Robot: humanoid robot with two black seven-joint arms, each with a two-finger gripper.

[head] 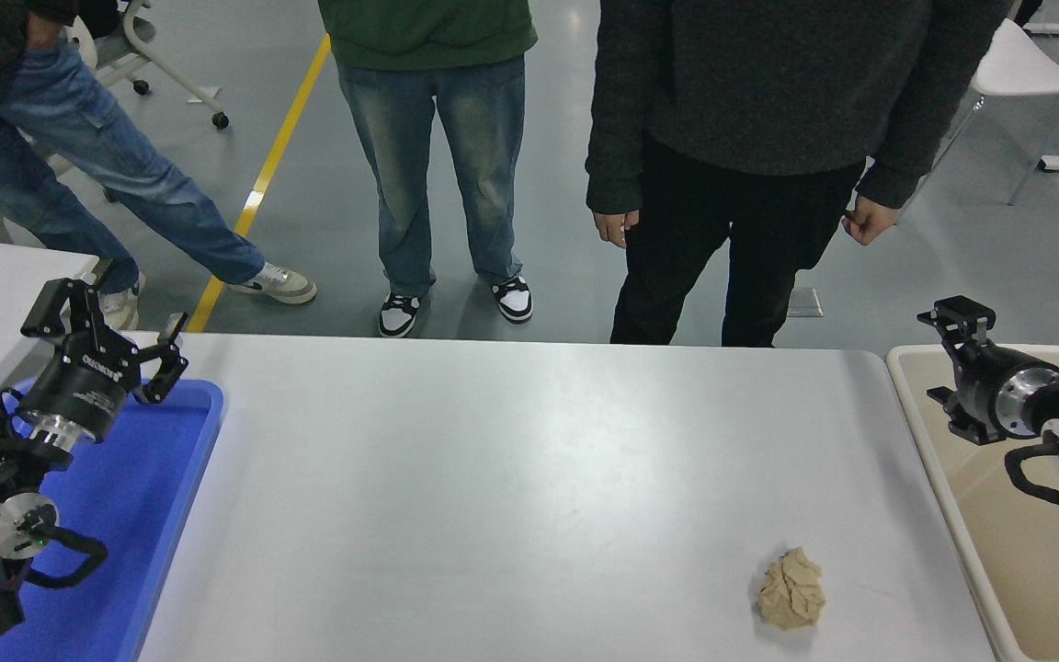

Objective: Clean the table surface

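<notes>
The table surface (511, 478) is a wide white top filling the middle of the head view. A crumpled beige paper ball (791, 588) lies on it near the front right. My right gripper (936, 357) hangs open at the right edge, above the far left corner of the beige bin, pointing left and holding nothing. It is well behind and to the right of the paper ball. My left gripper (111, 314) is parked open at the lower left, over the blue tray.
A blue tray (171, 515) lies along the table's left side and a beige bin (1026, 570) stands off its right end. Three people stand beyond the far edge; one in dark clothes (732, 138) is nearest the right corner.
</notes>
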